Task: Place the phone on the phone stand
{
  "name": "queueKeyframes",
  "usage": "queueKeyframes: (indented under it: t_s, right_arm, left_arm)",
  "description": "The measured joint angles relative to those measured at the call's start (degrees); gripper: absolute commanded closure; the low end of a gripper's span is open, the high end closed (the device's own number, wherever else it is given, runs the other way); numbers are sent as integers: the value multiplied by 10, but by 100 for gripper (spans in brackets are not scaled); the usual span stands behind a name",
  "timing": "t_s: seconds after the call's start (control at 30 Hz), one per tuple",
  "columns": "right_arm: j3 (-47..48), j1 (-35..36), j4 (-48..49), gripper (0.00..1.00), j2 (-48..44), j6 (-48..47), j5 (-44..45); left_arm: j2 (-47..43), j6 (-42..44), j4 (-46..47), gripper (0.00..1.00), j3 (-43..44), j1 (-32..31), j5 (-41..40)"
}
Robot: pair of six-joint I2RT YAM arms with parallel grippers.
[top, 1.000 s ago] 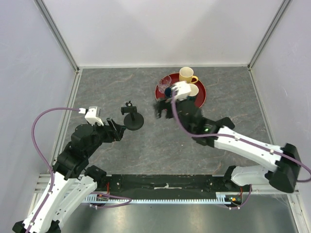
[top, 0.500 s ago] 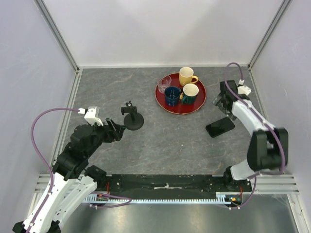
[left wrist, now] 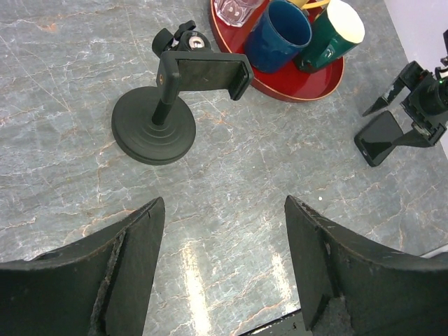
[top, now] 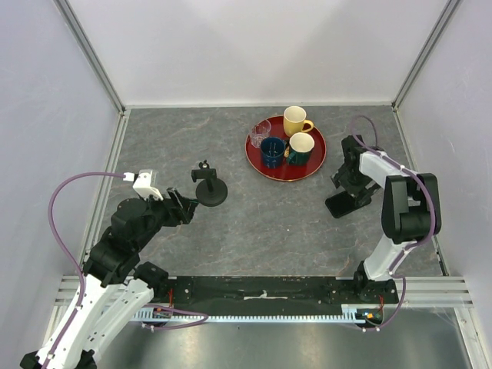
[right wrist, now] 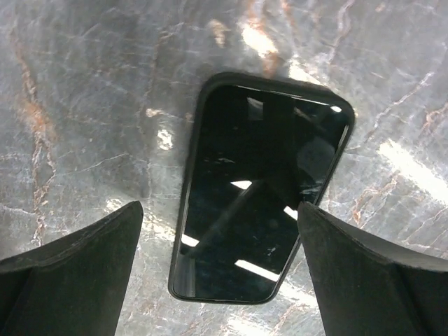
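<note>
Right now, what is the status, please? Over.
Left jaws open, right jaws open, both empty. Phone flat on table under right jaws. Phone stand empty. Red tray beside route, not across it.

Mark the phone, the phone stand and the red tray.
phone (right wrist: 259,192), right wrist view, middle of screen.
phone stand (left wrist: 150,136), left wrist view, disc base.
red tray (top: 287,174), top view, bare front rim.
</note>
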Motion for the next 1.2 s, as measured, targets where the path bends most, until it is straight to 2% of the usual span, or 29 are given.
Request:
queueKeyframes:
  t_s: [0.33, 0.5, 0.83, 1.2]
  right_arm:
    - [-100, -55, 66, 3, -85, 81, -29]
    - [-111, -60, 65, 2, -78, 101, -28]
    - [-99, -38, 50, 2, -75, 43, -17]
    - [-102, -24, 45, 2, -130, 32, -22]
  left_arm:
    - [11, 0, 4, 26, -2, 0, 0]
    - [14, 0, 4, 26, -2, 0, 0]
    - [12, 0, 8, 27, -3, 0, 0]
    - [14, 0, 8, 27, -3, 0, 0]
